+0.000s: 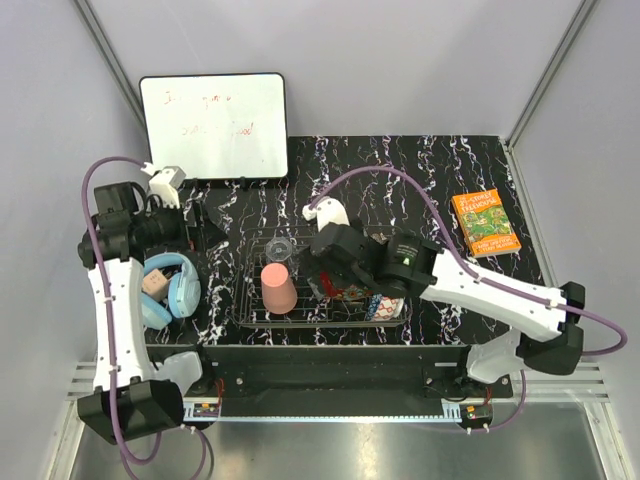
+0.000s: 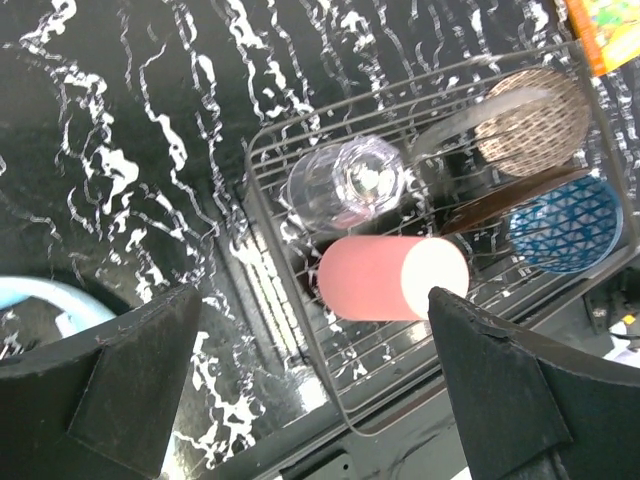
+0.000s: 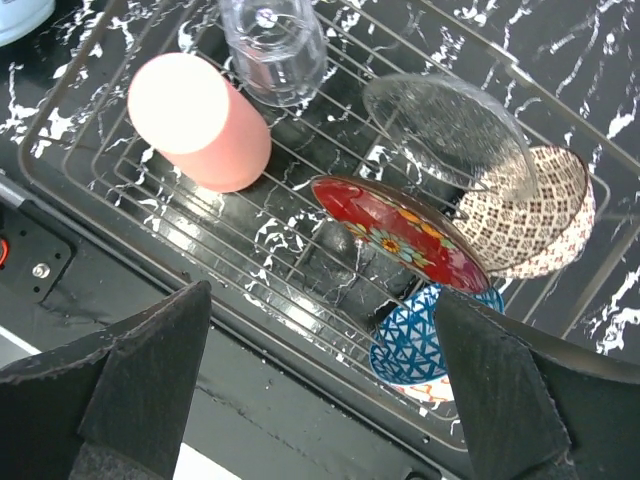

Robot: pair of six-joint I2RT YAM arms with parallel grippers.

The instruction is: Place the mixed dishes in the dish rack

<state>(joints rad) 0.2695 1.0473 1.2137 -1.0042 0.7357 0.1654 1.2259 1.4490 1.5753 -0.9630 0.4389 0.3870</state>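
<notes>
"Dishes: where do they lie?"
"All six sit in the dark wire dish rack (image 3: 230,290). The salmon-pink cup (image 3: 200,125) and small clear glass tumbler (image 3: 272,45) are at its left end. The red gold-patterned plate (image 3: 400,232) stands on edge at the right, among the clear glass bowl (image 3: 445,130), beige speckled bowl (image 3: 530,215) and blue patterned bowl (image 3: 425,335)."
"Nearer arm?"
"The right gripper (image 3: 322,300), directly above the plate, jaws wide and empty. The left gripper (image 2: 312,300), equally wide and empty, hangs off the rack's left end (near light-blue headphones (image 1: 170,290)). Nothing looks left to fetch."
"Views?"
"The top camera loses most of the plate beneath that gripper; the right wrist shows it plainly."
</notes>
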